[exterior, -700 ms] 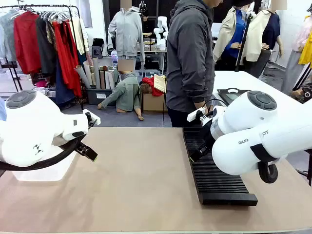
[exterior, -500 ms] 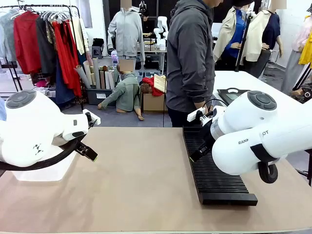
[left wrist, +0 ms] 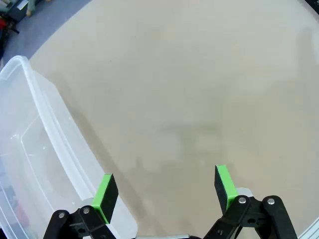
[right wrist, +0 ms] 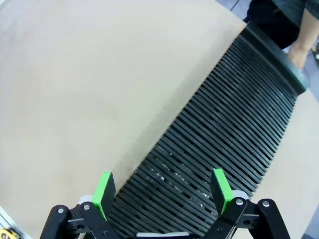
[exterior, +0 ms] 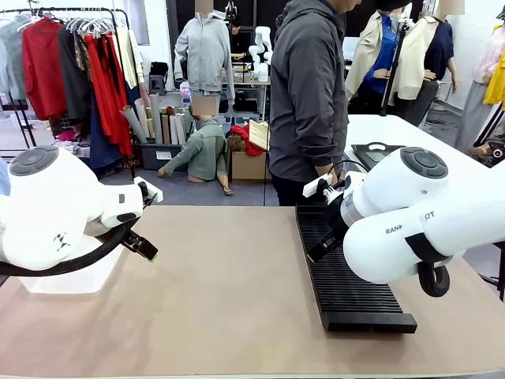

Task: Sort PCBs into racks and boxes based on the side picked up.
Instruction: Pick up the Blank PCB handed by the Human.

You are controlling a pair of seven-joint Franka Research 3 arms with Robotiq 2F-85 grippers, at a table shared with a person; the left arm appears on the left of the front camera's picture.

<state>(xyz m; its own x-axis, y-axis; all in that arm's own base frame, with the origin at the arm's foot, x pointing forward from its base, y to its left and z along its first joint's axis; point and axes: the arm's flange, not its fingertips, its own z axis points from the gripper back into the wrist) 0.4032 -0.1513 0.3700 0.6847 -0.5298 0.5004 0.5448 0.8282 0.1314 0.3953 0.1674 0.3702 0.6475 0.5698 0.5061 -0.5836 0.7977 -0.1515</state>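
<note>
The long black slotted rack [exterior: 347, 276] lies on the right half of the table, and none of its slots [right wrist: 219, 134] holds a board. My right gripper [right wrist: 160, 174] hangs open over the rack's near part, its green pads [right wrist: 103, 194] wide apart with nothing between them; in the front view it [exterior: 322, 249] sits at the rack's left edge. My left gripper [left wrist: 164, 177] is open and empty above bare tabletop, right beside the rim of the clear plastic box [left wrist: 35, 149]. In the front view the left gripper [exterior: 140, 245] is low at the left. No PCBs are in view.
A person in a grey jacket [exterior: 308, 95] stands at the table's far edge behind the rack, one hand [right wrist: 299, 50] near its far end. The beige tabletop [exterior: 229, 292] between my arms is bare. Clothes racks and another table stand behind.
</note>
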